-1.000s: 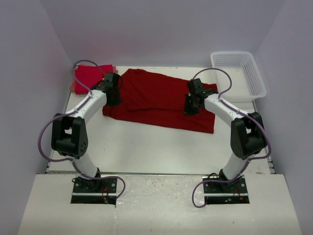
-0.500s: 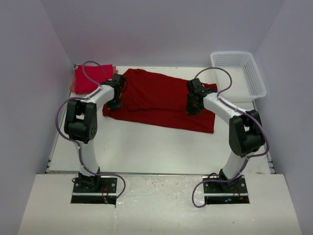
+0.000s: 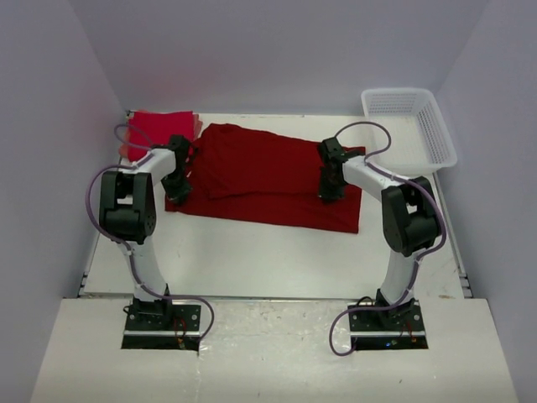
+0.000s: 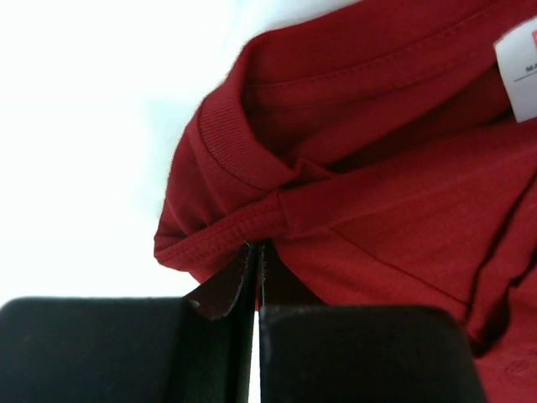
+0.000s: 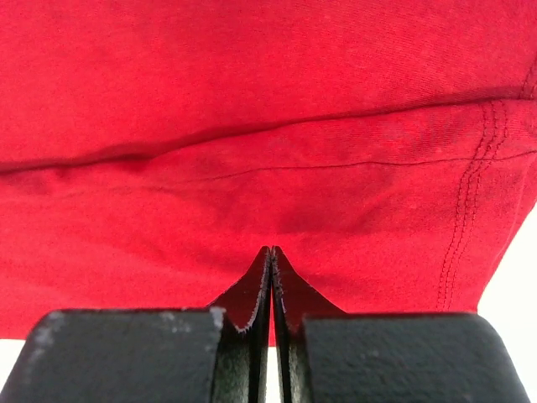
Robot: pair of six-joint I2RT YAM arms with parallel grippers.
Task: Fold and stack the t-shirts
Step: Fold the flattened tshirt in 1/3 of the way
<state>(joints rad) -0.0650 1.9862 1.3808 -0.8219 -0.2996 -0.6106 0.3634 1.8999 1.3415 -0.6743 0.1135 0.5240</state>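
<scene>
Top external view is showing me a dark crimson cloth t-shirt (image 3: 268, 180) lying lengthwise across the middle of the white table (image 3: 252, 252), with one long side doubled over. I am pinching its ribbed neck edge in the left gripper (image 4: 257, 250), fingers pressed nearly together on the cloth. The right gripper (image 5: 270, 252) is nipping the hem end the same way. A bright red folded t-shirt (image 3: 151, 128) is waiting at the far left corner. I am judging that one done, this one part-folded and not yet stacked. A white plastic lattice basket (image 3: 443, 134) is sitting at the far right.
</scene>
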